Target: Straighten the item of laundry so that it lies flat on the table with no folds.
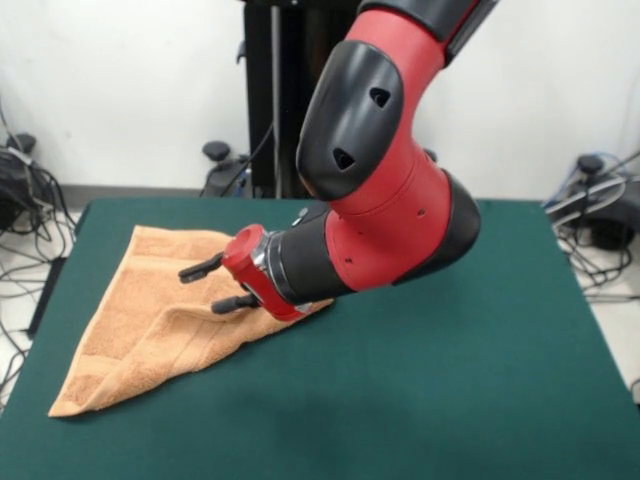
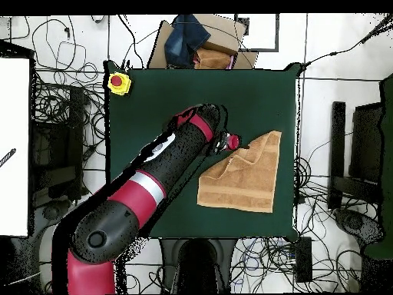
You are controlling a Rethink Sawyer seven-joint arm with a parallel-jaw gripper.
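No readable text, labels, brands or numbers in either view. Nothing legible on the arm [image 1: 385,190], the towel [image 1: 150,320] or the table [image 1: 450,380]. Yellow box with a red button [image 2: 118,82] at the table corner in the overhead view: no marking readable.

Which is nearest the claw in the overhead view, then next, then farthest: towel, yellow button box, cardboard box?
1. Towel, right beside the claw, toward the table's right edge.
2. Cardboard box, beyond the table's top edge.
3. Yellow button box, table's top-left corner.
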